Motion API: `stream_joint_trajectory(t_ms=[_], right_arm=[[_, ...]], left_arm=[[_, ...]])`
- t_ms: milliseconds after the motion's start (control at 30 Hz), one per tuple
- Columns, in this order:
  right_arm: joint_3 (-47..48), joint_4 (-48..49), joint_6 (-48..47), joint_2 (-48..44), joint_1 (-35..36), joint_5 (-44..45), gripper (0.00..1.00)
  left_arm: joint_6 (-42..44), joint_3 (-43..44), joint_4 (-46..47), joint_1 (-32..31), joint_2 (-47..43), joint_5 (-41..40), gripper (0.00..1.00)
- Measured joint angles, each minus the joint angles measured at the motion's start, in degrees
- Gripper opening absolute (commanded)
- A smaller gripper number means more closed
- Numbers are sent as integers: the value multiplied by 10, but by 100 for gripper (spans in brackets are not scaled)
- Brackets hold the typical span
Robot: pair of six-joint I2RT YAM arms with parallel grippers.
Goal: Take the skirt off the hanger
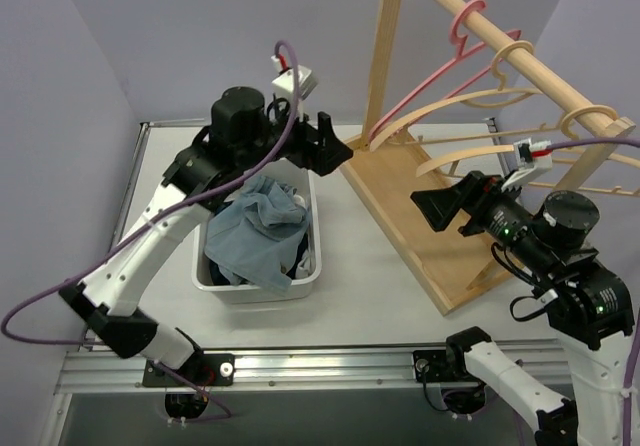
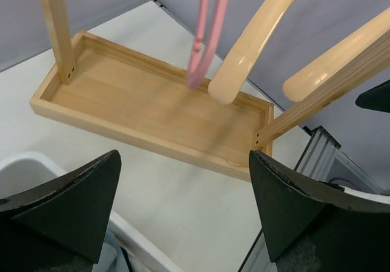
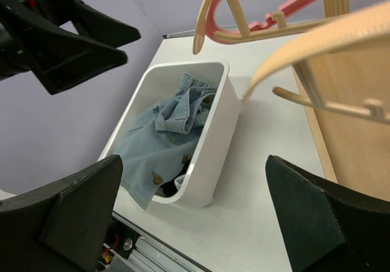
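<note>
The blue denim skirt lies crumpled in the white bin, one edge draped over the rim; it also shows in the right wrist view. The pink hanger and two wooden hangers hang bare on the rack's rail. My left gripper is open and empty above the bin's far right corner, pointing at the rack; its open fingers frame the left wrist view. My right gripper is open and empty over the rack's base tray, pointing at the bin.
The wooden rack's base tray stands right of the bin, its uprights rising from it. The hanger ends dangle over the tray. The aluminium table edge runs along the front. Grey walls close the left and back.
</note>
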Motion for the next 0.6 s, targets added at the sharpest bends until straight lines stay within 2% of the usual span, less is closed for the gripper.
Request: stream_joint_trajectory(t_ms=[233,433,600], right_arm=[[-107,-7,-9,-127,0,4,100],[-210,-7,-2,-192,0,-12,100],[-249,-8,13,-252,0,-19,100]], left_arm=[[-93,-234,100,-2,-181,-55,94],[-156,-364,137,-4,-243,-61,94],[-208,-456,153,-4,-293,-49,94]])
